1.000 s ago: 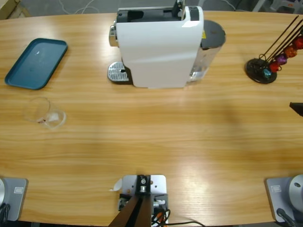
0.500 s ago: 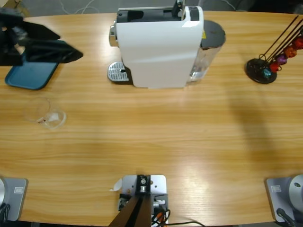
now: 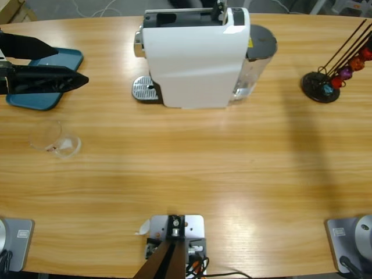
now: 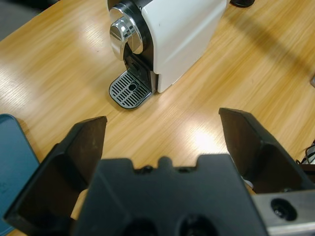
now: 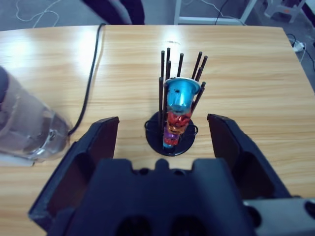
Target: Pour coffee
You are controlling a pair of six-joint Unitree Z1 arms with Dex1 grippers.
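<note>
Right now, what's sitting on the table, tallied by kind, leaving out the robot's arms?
Coffee machine: 1
Glass tumbler, standing upright: 1
Blue tray: 1
Capsule rack with coloured capsules: 1
Total: 4

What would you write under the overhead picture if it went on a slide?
Open left gripper reaches in over a blue tray, near a clear glass tumbler, with a white coffee machine and capsule rack beyond.
</note>
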